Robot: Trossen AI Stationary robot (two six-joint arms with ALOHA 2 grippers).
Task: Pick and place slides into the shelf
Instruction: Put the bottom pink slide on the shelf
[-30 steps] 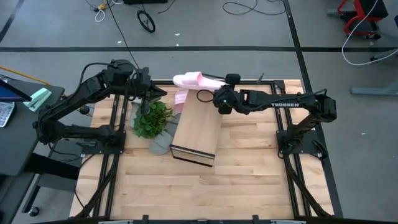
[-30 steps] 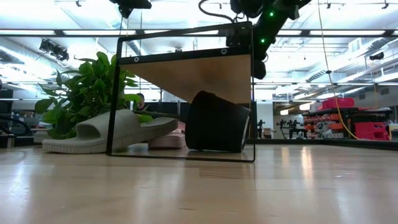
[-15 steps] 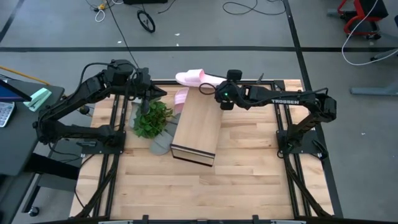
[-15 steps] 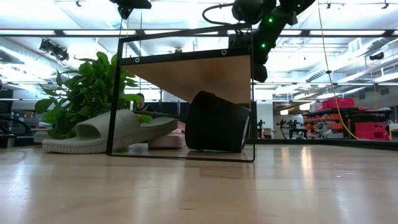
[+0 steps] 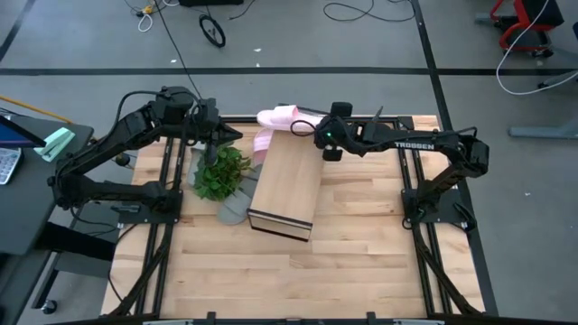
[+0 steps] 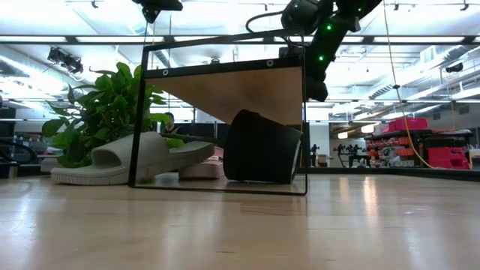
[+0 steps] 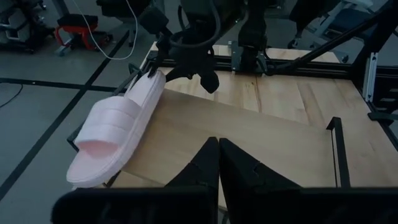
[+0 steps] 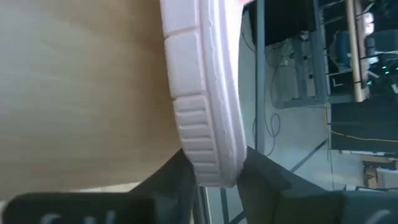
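My right gripper (image 5: pixel 329 126) is shut on a pale pink slide (image 5: pixel 278 116) above the far end of the shelf (image 5: pixel 285 185); the left wrist view shows this slide (image 7: pixel 118 134) tilted over the shelf's plank top (image 7: pixel 261 143). A second pink slide (image 5: pixel 262 141) lies on the table at the shelf's far left side. A grey slide (image 6: pixel 127 161) rests on its sole by the shelf's left side, and a dark pot-like object lies tilted under the shelf top. My left gripper (image 7: pixel 217 149) is shut and hovers above the plant (image 5: pixel 219 171). My right gripper pinches the pink slide's end farthest from its band (image 8: pixel 208 158) between its two fingers (image 8: pixel 267 180), slanting down from the table's right. The slide is lifted clear and reaches leftward from the fingers, its free end (image 7: pixel 84 174) dipping lower.
A leafy green plant (image 6: pixel 105 112) stands left of the shelf, beside the grey slide. Black frame rails (image 5: pixel 408 181) run along both table sides. Bare wood (image 5: pixel 298 271) spreads over the near half of the table. Cables and a red stand lie on the floor beyond.
My right gripper has drawn back a little toward the table's far right and turned, carrying the pink slide with it. The slide has swung about above the shelf's far end. My left arm has kept still.
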